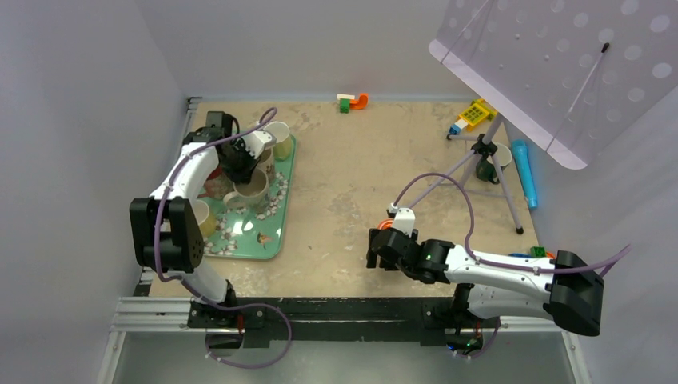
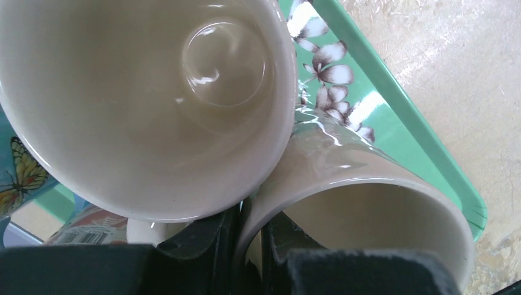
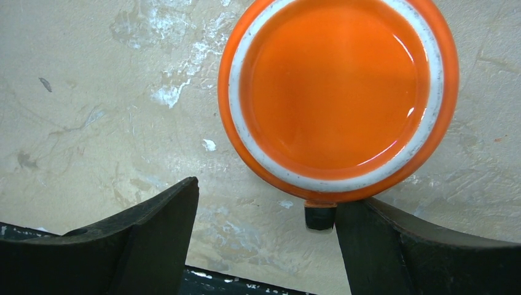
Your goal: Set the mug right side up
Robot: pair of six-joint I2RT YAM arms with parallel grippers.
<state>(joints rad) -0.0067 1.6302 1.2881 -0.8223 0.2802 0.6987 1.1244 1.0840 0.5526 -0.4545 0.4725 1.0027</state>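
Note:
An orange mug point(image 3: 336, 92) stands upside down on the tan table, its white-ringed base facing up and a dark handle stub towards me. In the top view only a sliver of this orange mug point(image 1: 387, 226) shows. My right gripper point(image 3: 267, 243) point(image 1: 376, 246) is open just in front of it, and the right finger point(image 3: 418, 246) is close beside the handle stub. My left gripper point(image 2: 250, 227) point(image 1: 240, 166) is shut on the wall of a cream mug point(image 2: 368, 209) on the green tray point(image 2: 424, 153), one finger inside and one outside. A second cream mug point(image 2: 141, 104) touches it.
The floral green tray point(image 1: 289, 192) at the left holds other cream mugs point(image 1: 278, 138) point(image 1: 200, 216). A tripod point(image 1: 484, 152) under a polka-dotted umbrella point(image 1: 560, 64) stands at the back right, with a blue pen-like object point(image 1: 525, 172), a yellow toy point(image 1: 476, 114) and small blocks point(image 1: 352, 102).

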